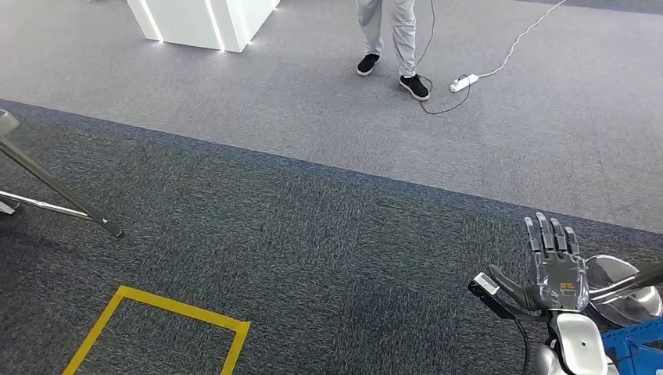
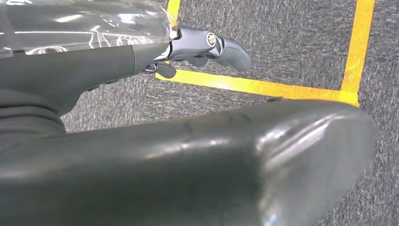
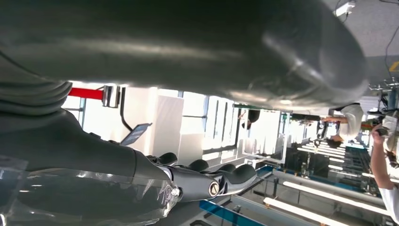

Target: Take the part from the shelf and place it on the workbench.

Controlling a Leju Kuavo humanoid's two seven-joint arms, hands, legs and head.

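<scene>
Robot hands showing: two, right hand [image 1: 557,269], left hand [image 2: 197,47]
Taped yellow squares lying: one [image 1: 160,332]
Power strips lying: one [image 1: 464,82]
Persons standing: several [image 1: 388,35]

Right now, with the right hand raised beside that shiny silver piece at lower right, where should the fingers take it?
Probably by the exposed upper rim of the silver piece, coming from the side where the right hand stands open. The piece looks rounded and glossy, so the curved body may slip, while the rim offers an edge. The hand hides part of it, so check first.
</scene>
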